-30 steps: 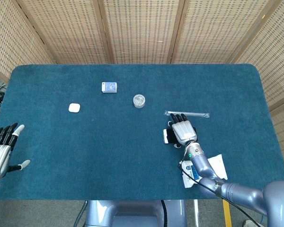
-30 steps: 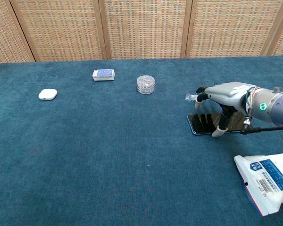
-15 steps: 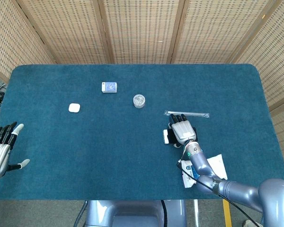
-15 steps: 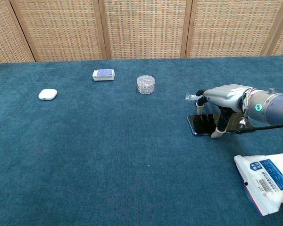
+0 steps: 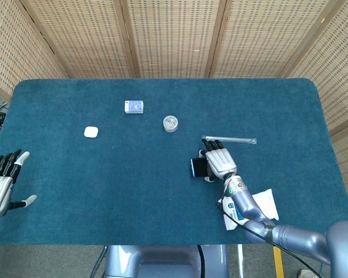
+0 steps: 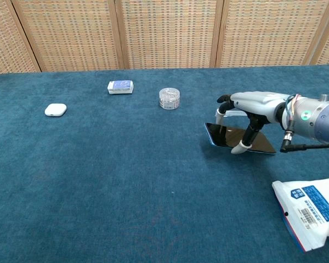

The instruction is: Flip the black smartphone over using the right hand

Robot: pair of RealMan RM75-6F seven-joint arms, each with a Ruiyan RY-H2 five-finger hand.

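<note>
The black smartphone lies right of the table's middle, tilted, its left end raised off the blue cloth and its right end down. My right hand arches over it, fingers on the far edge and thumb on the near edge, gripping it. From the head view the smartphone sticks out to the left of that right hand. My left hand hangs at the table's left edge, fingers spread and holding nothing; only the head view shows it.
A white earbud case, a small blue box and a clear round container sit further back. A clear plastic tube lies just behind the right hand. A white packet lies at the near right.
The right hand has slid left with the smartphone and tipped it: the phone lay flat before, and now its left end is lifted. The left hand has not moved.
</note>
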